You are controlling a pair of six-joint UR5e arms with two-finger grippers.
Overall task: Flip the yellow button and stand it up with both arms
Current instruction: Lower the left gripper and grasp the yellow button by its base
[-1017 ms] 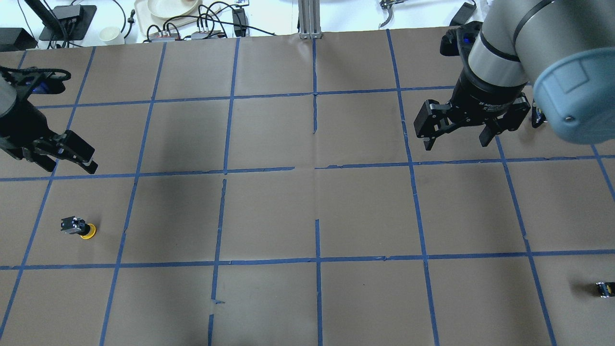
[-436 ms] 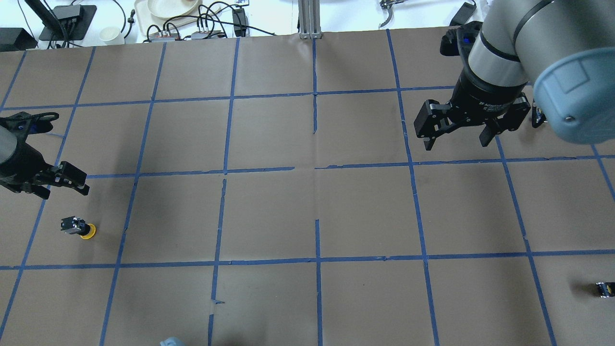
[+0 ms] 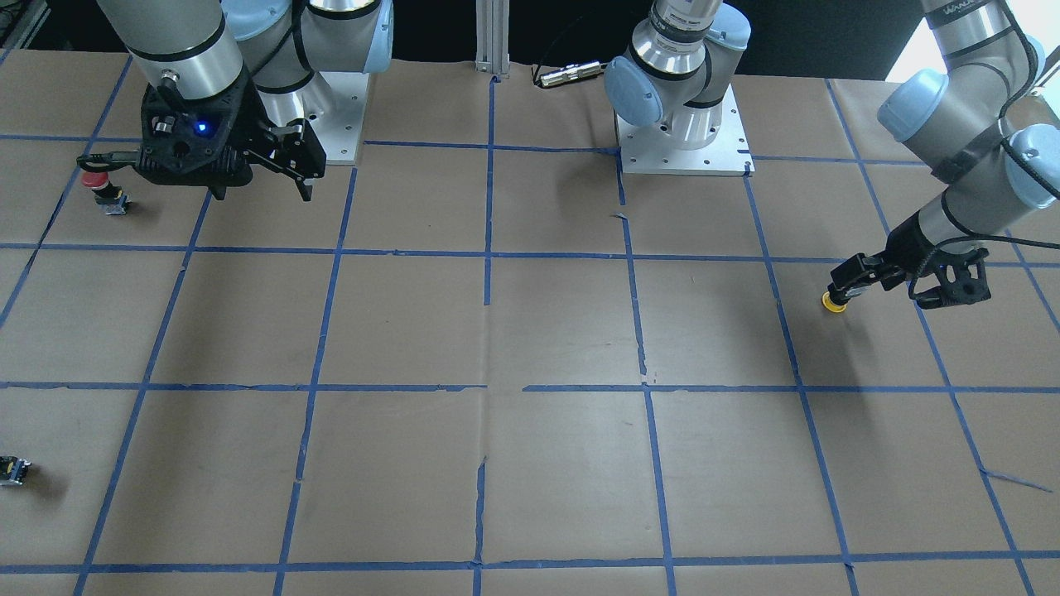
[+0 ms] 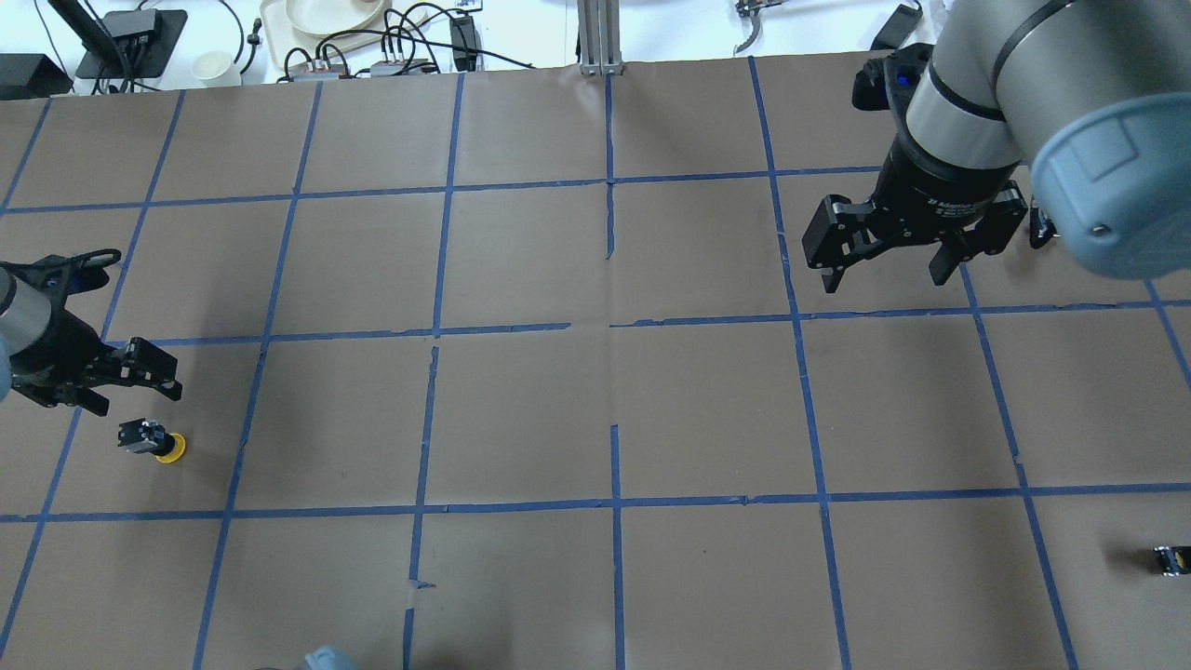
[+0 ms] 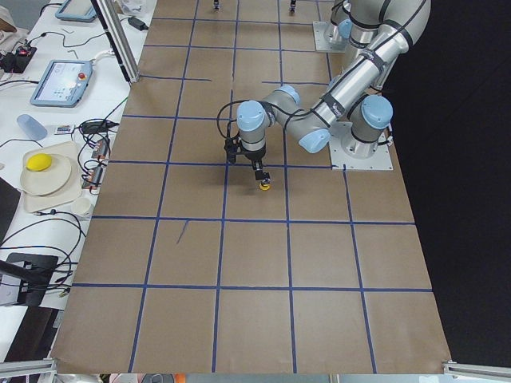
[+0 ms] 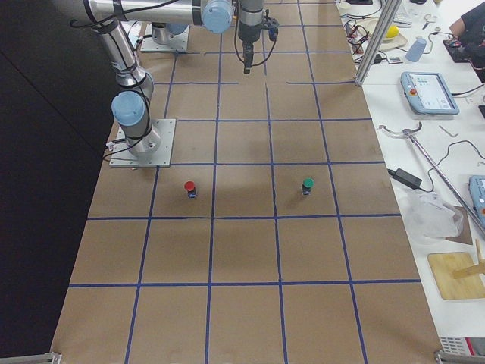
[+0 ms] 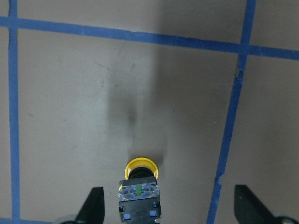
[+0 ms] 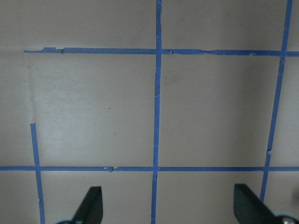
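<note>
Down dropped the left hand, spread, to twelve o'clock of the yellow button, lying sideways at nine o'clock on the surface. An off-centre squeeze could have rolled it away. Right hand hung spread.

The button lies under the left hand.

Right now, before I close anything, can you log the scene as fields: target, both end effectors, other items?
target: small yellow-capped push button with black body
pose: lying on its side on the brown paper-covered table, not yet stood up
left end effector: open, lined up over the button, not touching it
right end effector: open, empty, hovering far across the table
other items: red-capped button, green-capped button
</note>
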